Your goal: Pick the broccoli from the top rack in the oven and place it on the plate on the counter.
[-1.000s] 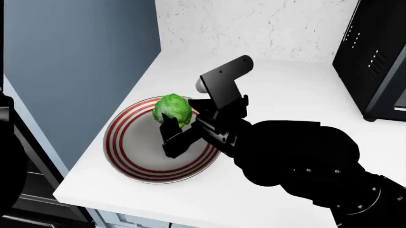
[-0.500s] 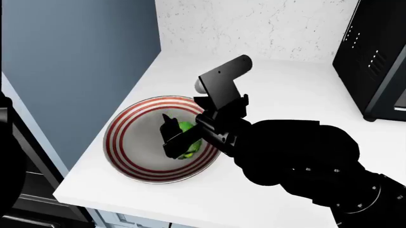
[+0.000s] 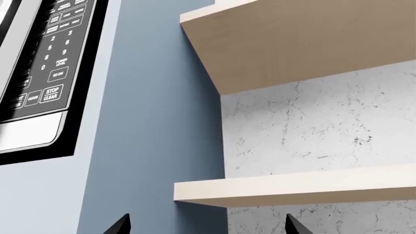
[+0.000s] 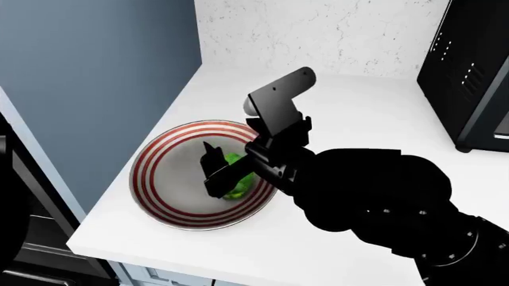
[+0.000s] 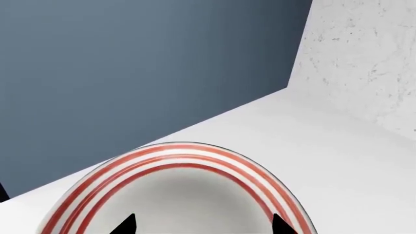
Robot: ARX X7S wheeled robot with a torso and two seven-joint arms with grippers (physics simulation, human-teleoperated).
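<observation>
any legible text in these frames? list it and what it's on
"STOP CLEAR" – key on the black keypad panel in the left wrist view.
"CLOCK" – apparently, on the key beside it; small, low confidence.
Number keys on that panel: several digits legible; some of the other labels: too small and slanted to read.
Head view and right wrist view: no text on the plate, counter or black appliance.

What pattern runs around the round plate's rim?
Red-and-white concentric rings on the round shallow grey-centred plate, clearest in the right wrist view.

Bare counter beside plate
</observation>
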